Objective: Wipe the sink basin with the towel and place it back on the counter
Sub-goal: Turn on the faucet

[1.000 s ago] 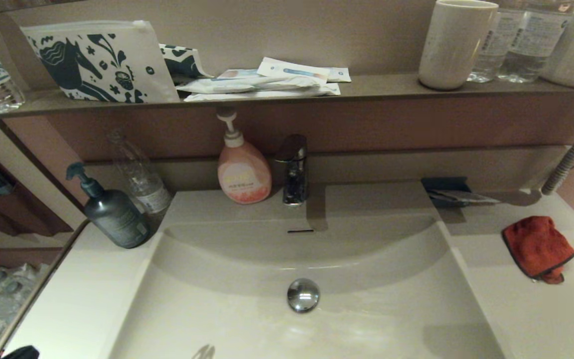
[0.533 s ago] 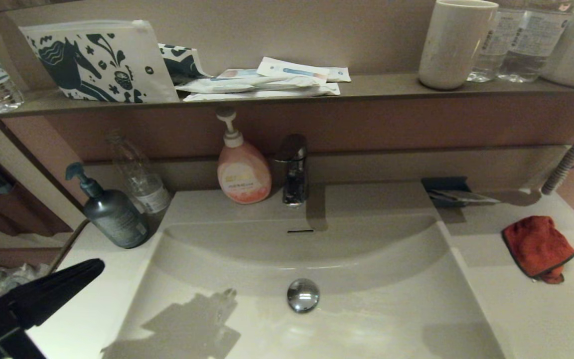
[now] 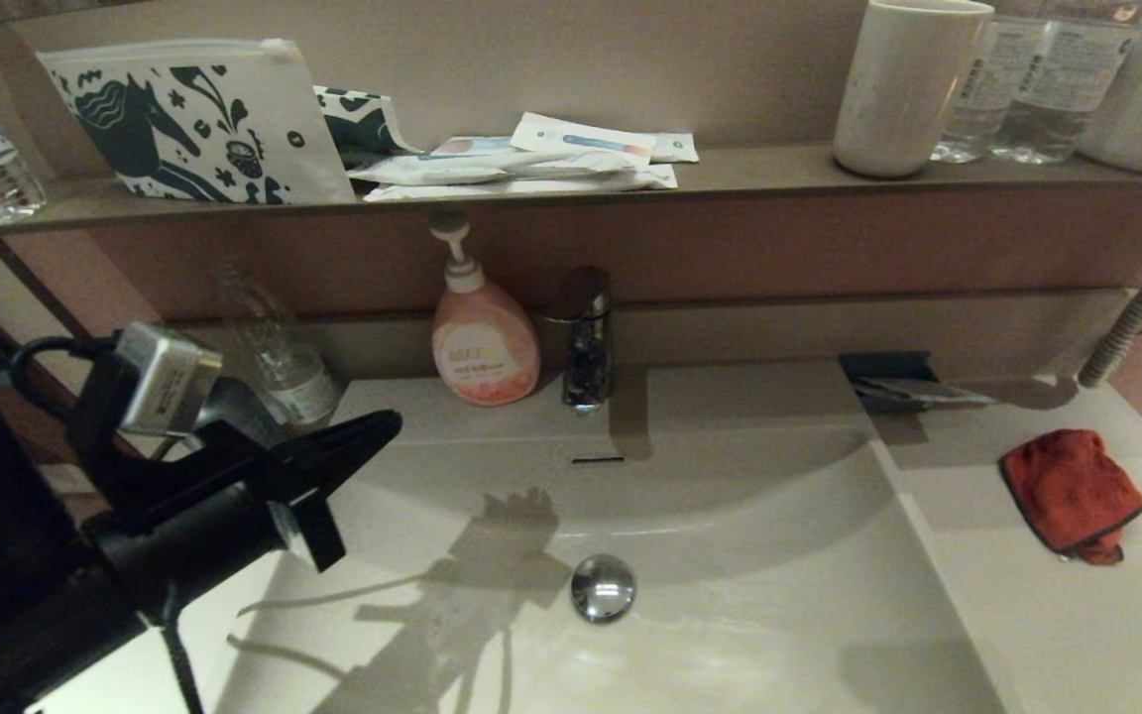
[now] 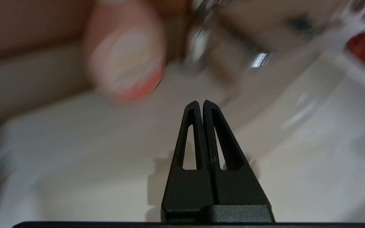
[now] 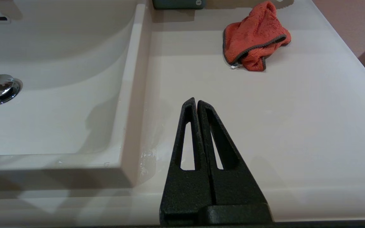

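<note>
The red-orange towel point(image 3: 1070, 491) with its dark grey border lies crumpled on the off-white counter point(image 3: 1047, 615) to the right of the sink basin point(image 3: 730, 595); it shows too in the right wrist view as towel point(image 5: 254, 37). My left gripper point(image 3: 388, 424) is shut and empty, raised over the basin's left rim, pointing right; its tips point(image 4: 200, 103) meet. My right gripper point(image 5: 196, 101) is shut and empty, low over the counter point(image 5: 265, 104) near its front edge, with the towel well beyond it. It is out of the head view.
A chrome drain stopper point(image 3: 603, 586) sits mid-basin, with the faucet point(image 3: 583, 337) and a pink soap pump point(image 3: 482, 332) behind it. At the left stand a dark pump bottle point(image 3: 224, 421) and a clear bottle point(image 3: 279, 347). A dark holder point(image 3: 893, 382) sits behind the towel.
My left arm has moved in from the lower left corner and swung right over the basin's left side, its shadow sliding across the basin. The towel has stayed put.
</note>
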{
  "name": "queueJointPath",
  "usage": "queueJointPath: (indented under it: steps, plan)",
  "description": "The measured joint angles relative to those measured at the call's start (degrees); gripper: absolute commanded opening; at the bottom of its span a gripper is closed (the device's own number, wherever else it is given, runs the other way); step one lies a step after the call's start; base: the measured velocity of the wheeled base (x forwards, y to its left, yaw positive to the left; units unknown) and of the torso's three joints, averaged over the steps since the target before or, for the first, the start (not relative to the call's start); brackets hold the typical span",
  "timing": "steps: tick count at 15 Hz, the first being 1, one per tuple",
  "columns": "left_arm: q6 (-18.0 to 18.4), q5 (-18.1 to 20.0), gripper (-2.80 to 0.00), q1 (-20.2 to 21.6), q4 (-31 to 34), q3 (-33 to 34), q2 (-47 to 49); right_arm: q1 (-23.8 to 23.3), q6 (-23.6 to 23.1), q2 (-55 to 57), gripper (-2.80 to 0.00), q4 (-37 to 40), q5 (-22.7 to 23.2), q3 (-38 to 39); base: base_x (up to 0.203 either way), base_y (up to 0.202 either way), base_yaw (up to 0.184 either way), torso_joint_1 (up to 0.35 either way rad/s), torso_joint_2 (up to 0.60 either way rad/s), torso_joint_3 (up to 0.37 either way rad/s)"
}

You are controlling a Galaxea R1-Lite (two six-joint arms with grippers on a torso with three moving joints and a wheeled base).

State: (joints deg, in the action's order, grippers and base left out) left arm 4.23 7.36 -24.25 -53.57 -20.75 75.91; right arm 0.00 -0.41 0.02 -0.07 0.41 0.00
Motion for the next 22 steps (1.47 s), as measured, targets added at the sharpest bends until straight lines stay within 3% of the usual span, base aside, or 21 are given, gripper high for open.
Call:
queueJointPath:
  steps: [4,8,11,14,22]
  plan:
    - [-0.8,-2.2,-2.80,-6.5,-1.8,-6.0,6.5,0.0,0.0,0.0,-2.80,0.0,0.0,0.0,0.000,0.000,0.000,0.000,0.00,0.000]
    - [-0.7,-2.5,-2.80,-9.3,-4.6,-9.4,11.5,0.0,0.0,0.0,-2.80,0.0,0.0,0.0,0.000,0.000,0.000,0.000,0.00,0.000]
    - [-0.9,-6.1,-2.80,-12.5,-5.9,-13.5,15.0,0.0,0.0,0.0,-2.80,0.0,0.0,0.0,0.000,0.000,0.000,0.000,0.00,0.000]
    - [-2.3,-6.8,-2.80,-15.0,-6.4,-16.0,17.5,0.0,0.0,0.0,-2.80,0.0,0.0,0.0,0.000,0.000,0.000,0.000,0.00,0.000]
    - [-1.9,-7.3,-2.80,-17.0,-19.4,-19.5,28.1,0.0,0.0,0.0,-2.80,0.0,0.0,0.0,0.000,0.000,0.000,0.000,0.00,0.000]
